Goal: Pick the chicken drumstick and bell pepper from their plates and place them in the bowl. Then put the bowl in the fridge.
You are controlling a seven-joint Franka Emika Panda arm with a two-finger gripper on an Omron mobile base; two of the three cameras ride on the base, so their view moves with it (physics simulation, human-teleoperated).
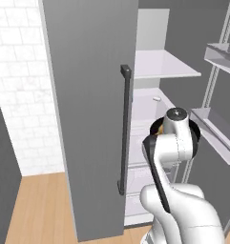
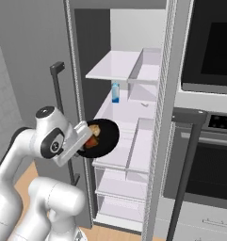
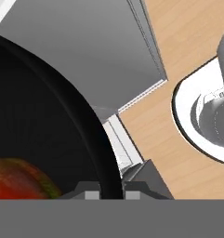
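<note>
**Pretty sure I'm parked in somebody's home kitchen**

So here's what I'm going on. Right in front of me is a tall grey fridge (image 1: 88, 119) with its door swung open, long dark bar handle (image 1: 124, 128), white shelves (image 2: 119, 66) inside and a little blue bottle (image 2: 115, 92) sitting on one. Next to it are black wall ovens (image 2: 211, 52) stacked one over the other. White tiled wall (image 1: 21, 86) off to the side, light wood floor (image 1: 40, 205) underneath. All rendered, mind you.

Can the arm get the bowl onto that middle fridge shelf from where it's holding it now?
Probably yes: the fridge stands open, the gripper holds the bowl at the shelf front, and the blue bottle sits farther back.
</note>
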